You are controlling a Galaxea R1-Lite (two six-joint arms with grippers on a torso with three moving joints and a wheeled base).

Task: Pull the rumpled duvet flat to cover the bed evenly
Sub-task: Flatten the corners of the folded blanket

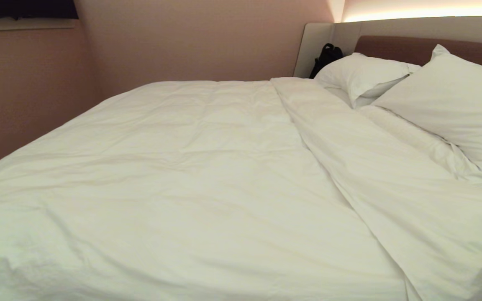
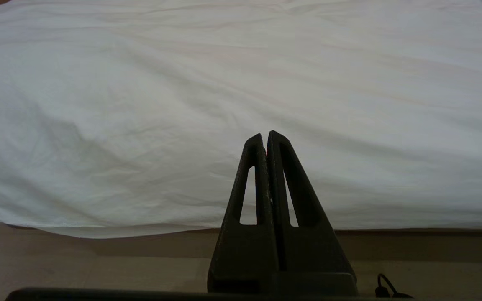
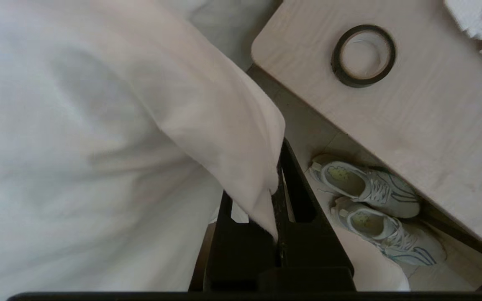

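Head view, duvet: we saw the duvet (image 1: 174,184) lying over most of the bed (image 1: 416,46), softly creased, with a long fold running from near the headboard end down toward the near right corner
Head view, turned strip: right of that fold a flatter white band lay along the bed's right side, and we could not tell whether it was the duvet's turned-back edge or sheet
Head view, pillows: two white pillows (image 1: 450,100) leaned at the headboard end, the nearer one overlapping the farther
Head view, bag: a dark bag (image 1: 326,56) sat at the far corner of the headboard, beside the farther pillow
Head view, arms: we saw neither arm here

Left wrist view, left gripper: the left gripper (image 2: 265,136) was pressed together with nothing between its fingers, held apart from the bed, in front of its side
Left wrist view, duvet edge: the duvet hung over the bed's edge, its hem just above the floor (image 2: 98,263)

Right wrist view, right gripper: the right gripper (image 3: 276,184) was clamped on a corner of the duvet, the white cloth bunched and draped over one finger
Right wrist view, duvet: the rest of the duvet spread away from that pinched corner
Right wrist view, table: a pale wooden table (image 3: 412,125) stood just beside the bed's edge, with a roll of dark tape (image 3: 363,55) on it
Right wrist view, shoes: a pair of pale sneakers (image 3: 375,205) lay on the floor, partly under the table's edge
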